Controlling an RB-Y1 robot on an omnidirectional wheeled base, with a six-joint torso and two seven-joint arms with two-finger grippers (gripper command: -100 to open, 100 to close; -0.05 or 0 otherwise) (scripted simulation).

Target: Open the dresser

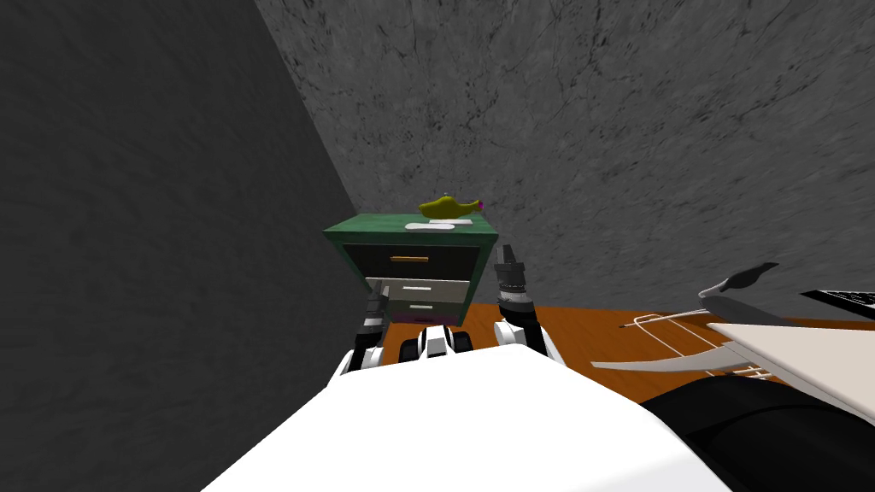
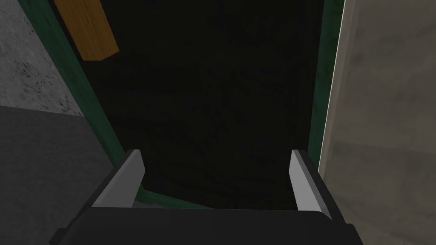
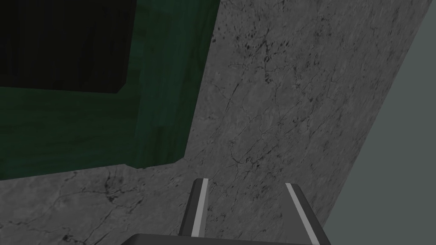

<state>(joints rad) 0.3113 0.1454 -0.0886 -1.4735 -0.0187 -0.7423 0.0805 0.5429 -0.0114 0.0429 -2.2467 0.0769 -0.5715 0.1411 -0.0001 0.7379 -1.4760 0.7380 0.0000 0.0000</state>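
Grey veined walls (image 1: 598,128) meet in a corner, and a green dresser (image 1: 367,227) stands there on an orange-brown wooden floor (image 1: 598,329). On its top lie a yellow-green, lamp-shaped thing (image 1: 449,206) and a flat white item (image 1: 430,226). The top drawer (image 1: 449,260) has a dark front with an orange handle (image 1: 408,258) and sits flush in the green frame. Below it come a pale grey drawer (image 1: 423,290) and another under that, each with a light handle. A pale desk (image 1: 803,363) juts in at the far right, well apart from the dresser.

The left hand (image 2: 216,153) is low at the dresser's left front corner. Its fingers (image 2: 127,174) are spread wide and hold nothing. In its wrist view the dark drawer front lies between and beyond them, with the green frame along both sides. The orange handle is well ahead of the fingertips and off to one side, untouched. A pale grey surface (image 2: 383,127) runs just past the green edge on the other side.

The right hand (image 3: 246,183) is raised just beside the dresser's right side, about level with the top drawer. Its fingers (image 3: 198,212) stand apart with nothing between them, and the grey wall is ahead of them. The dresser's green corner is off to one side, clear of the fingers.
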